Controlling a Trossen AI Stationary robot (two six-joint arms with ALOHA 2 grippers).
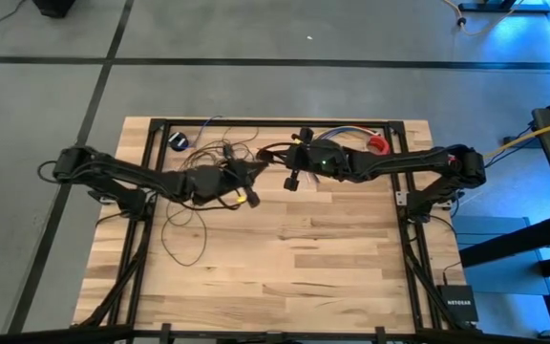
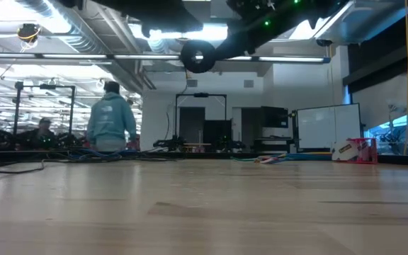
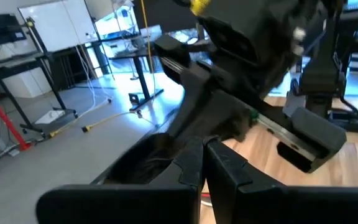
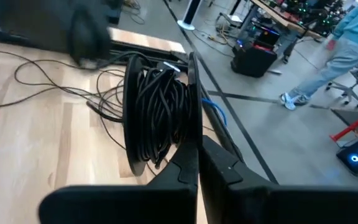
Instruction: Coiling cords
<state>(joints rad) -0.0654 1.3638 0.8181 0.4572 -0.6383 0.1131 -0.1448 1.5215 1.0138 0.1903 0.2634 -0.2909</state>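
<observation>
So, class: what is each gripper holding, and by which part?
Right gripper pinches the coiled bundle of the cord at its edge. Left gripper is shut; whether it holds cord cannot be told.

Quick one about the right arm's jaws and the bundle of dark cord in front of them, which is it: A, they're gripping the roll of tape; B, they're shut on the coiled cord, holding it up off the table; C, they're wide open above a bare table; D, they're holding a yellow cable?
B: in the right wrist view the right gripper has its jaws pressed together on the coiled cord, which hangs above the wooden table.
</observation>
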